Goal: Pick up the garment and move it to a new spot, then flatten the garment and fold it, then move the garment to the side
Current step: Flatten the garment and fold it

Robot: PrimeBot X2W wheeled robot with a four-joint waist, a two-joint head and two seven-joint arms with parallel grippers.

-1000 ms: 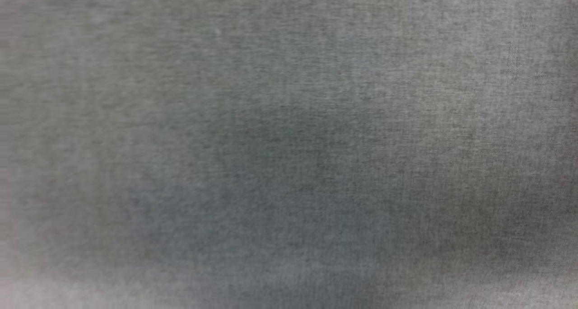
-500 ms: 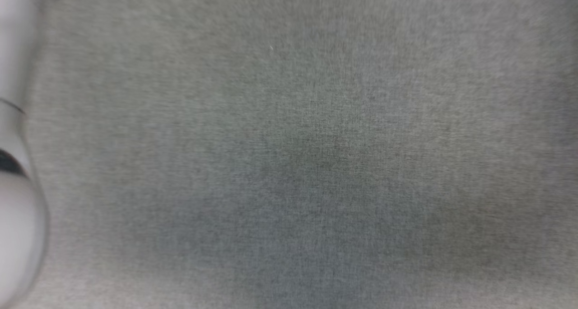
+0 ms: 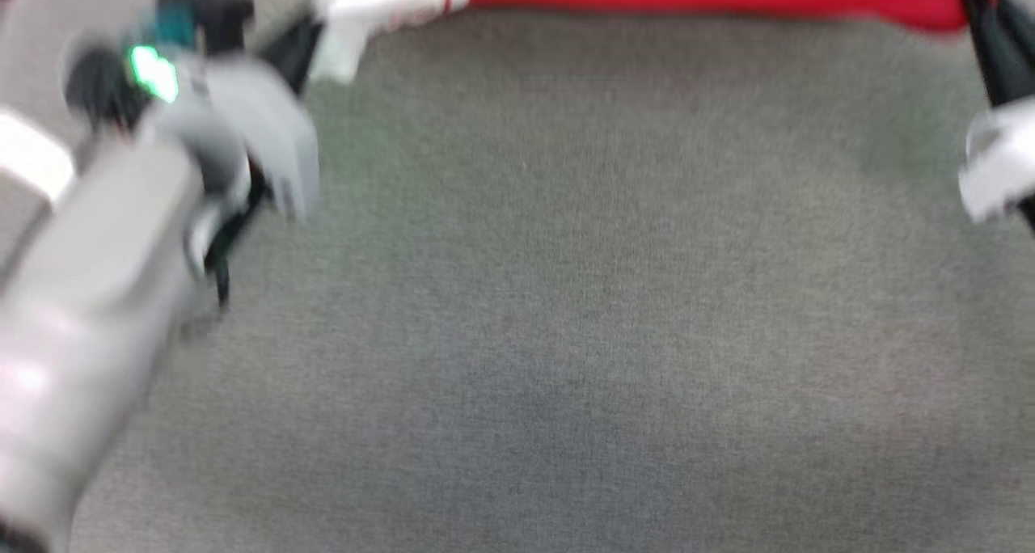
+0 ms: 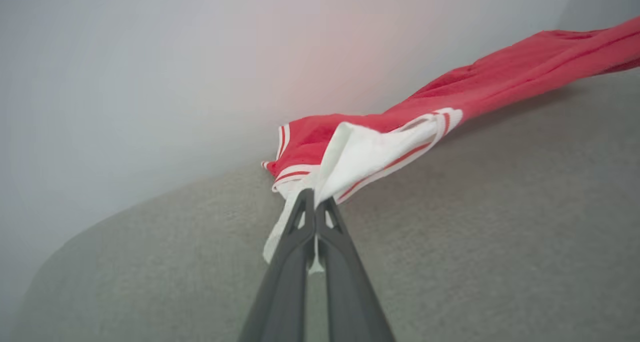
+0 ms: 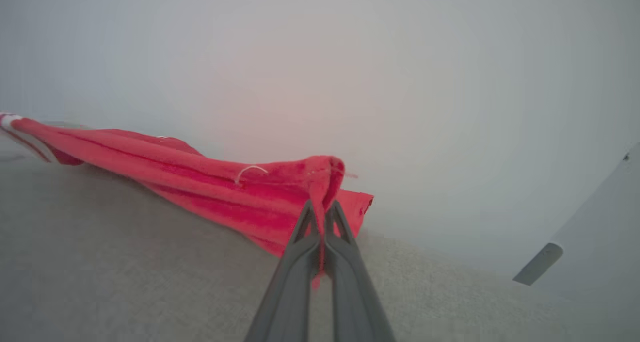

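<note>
Grey felt-like fabric covers the work surface [image 3: 566, 335], with a pale blank wall [image 4: 150, 57] behind it. The left gripper [image 4: 315, 202] has its 2 dark fingers pressed together on the garment [image 4: 500, 77]. They pinch the white sleeve [image 4: 370, 157], and a small flap of white cloth pokes out between the fingers below the tips. Just beside that grip, the sleeve's red-and-white striped trim [image 4: 292, 174] folds back on itself.

The right gripper [image 5: 320, 209] is clamped the same way, its 2 fingers closed on a bunched red corner at the jersey's other end, with a sliver of red showing between them.

From these 2 holds the garment runs as a long, narrow red band pulled between the grippers. From the head camera it stretches across the top of the picture, white sleeve at the left and red cloth reaching to the right. It hangs low over the grey fabric and casts a shadow; I cannot tell whether it brushes the surface.

Further out, the pale left forearm [image 3: 97, 294] slants in from the lower left, blurred, with a green light [image 3: 152, 72] glowing near the wrist.
</note>
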